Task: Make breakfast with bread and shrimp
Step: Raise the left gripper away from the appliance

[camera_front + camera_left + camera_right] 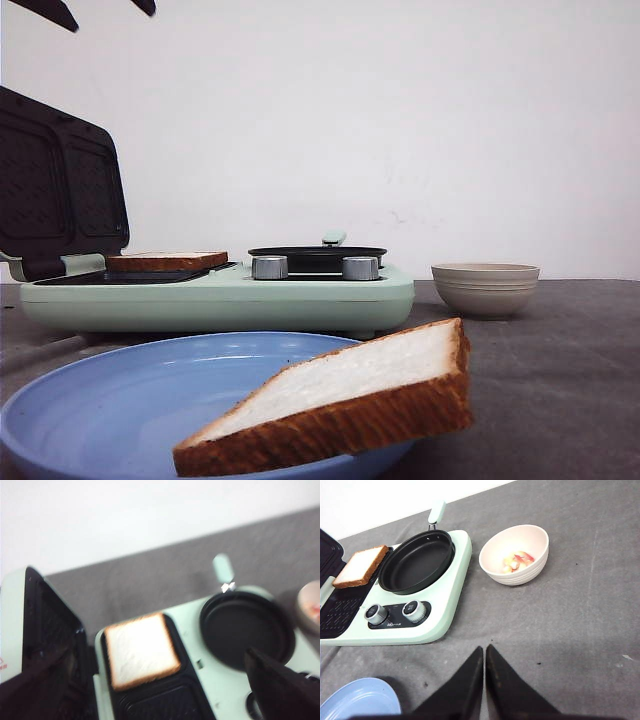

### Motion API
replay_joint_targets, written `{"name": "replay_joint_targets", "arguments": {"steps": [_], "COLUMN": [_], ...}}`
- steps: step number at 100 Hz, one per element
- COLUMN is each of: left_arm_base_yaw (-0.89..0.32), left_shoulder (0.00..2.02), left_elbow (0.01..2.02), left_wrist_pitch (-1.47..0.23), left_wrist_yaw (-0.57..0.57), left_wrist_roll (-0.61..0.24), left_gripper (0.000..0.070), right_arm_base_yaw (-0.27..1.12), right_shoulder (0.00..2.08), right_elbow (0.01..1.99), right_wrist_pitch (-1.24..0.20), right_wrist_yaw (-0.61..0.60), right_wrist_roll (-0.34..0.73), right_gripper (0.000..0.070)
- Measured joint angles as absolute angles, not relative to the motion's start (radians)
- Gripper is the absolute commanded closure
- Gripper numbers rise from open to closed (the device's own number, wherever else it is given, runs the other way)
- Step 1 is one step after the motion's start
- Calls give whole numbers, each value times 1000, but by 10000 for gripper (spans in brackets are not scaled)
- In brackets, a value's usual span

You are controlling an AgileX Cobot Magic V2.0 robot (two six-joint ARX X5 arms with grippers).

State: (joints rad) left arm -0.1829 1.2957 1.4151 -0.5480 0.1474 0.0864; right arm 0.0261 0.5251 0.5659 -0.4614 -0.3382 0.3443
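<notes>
Front view: a thick bread slice (345, 405) propped on the near rim of a blue plate (110, 400), crust edge toward the camera, long axis running low-left to high-right, one corner hanging past the plate on the right side. Behind it, a mint-green breakfast maker (215, 290) with its dark lid (55, 185) raised, a second bread slice (165, 261) lying flat on the left grill plate, a black frying pan (316, 254) on the right half, and a beige bowl (485, 287) well apart on the grey table (560, 370). Only two dark gripper fingertips at the upper left corner, spread apart. Left wrist view: blurred, looking down on the toasted slice (141, 650) in the far grill compartment, lid (47, 635) open beside it, pan (246, 629) alongside; left gripper's dark fingers (280, 685) only partly in frame, spread apart. Right wrist view: right gripper (485, 655) with fingers pressed together on nothing, above bare table; shrimp (516, 561) in the bowl (515, 555) ahead of it, plate rim (360, 697) off to one side near the fingers. Judged next: the plated slice lies between the arms, likely nearer the right gripper, needing the fingers spread first and a grasp across the slice's thickness.
</notes>
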Motion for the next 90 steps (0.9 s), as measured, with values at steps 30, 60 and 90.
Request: {"name": "replay_joint_targets", "arguments": {"steps": [30,60,90], "left_arm_base_yaw": [-142,-140,-140], "left_shoulder": [1059,833,662], "left_elbow": [1029,879,701], "left_wrist_pitch": [-392,-431,-442], "left_wrist_yaw": [156,156,154], "left_wrist_roll": [22,-13,-55], "left_gripper": [0,0,0], "right_arm_base_yaw": [26,28,65], "right_shoulder": [525,525,525], "right_elbow": [566,566,566], "right_wrist_pitch": [-477,-540,-588], "right_wrist_yaw": [-371,-399,-459], "right_wrist_roll": [345,348,374], "right_gripper": [698,686,569]}}
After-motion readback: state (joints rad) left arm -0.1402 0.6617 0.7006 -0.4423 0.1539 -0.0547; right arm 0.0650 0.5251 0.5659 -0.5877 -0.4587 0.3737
